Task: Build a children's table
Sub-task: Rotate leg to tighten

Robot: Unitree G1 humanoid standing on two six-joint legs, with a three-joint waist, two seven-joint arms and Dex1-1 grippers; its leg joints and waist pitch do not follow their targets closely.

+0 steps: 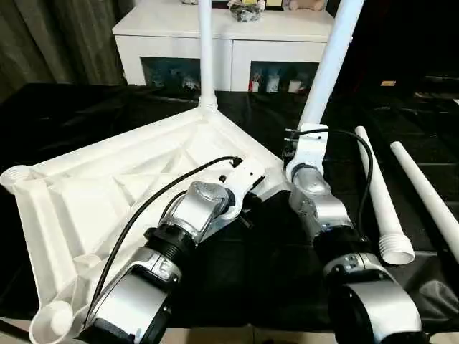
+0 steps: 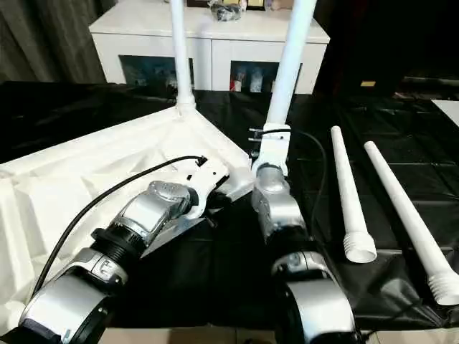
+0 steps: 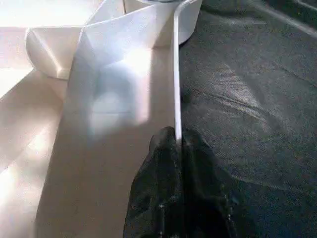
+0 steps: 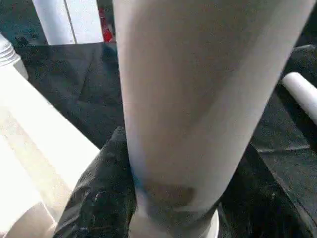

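The children's table top (image 1: pixel 107 193) lies upside down on the black work table, ribbed underside up. One white leg (image 1: pixel 206 50) stands upright in its far corner socket. My left gripper (image 3: pixel 178 144) is shut on the thin rim of the top's right edge. A second leg (image 1: pixel 331 57) leans slightly, and my right gripper (image 4: pixel 173 163) is shut on it near its lower end, by the top's right corner. That lower end is hidden behind my wrist. Two loose legs (image 1: pixel 380 193) (image 1: pixel 427 190) lie side by side to the right.
A white cabinet (image 1: pixel 229 43) with glass doors stands behind the black-covered work table (image 1: pixel 272 272), with small items on top. Dark curtains hang at the back left. An empty corner socket (image 1: pixel 54 319) sits at the table's front left edge.
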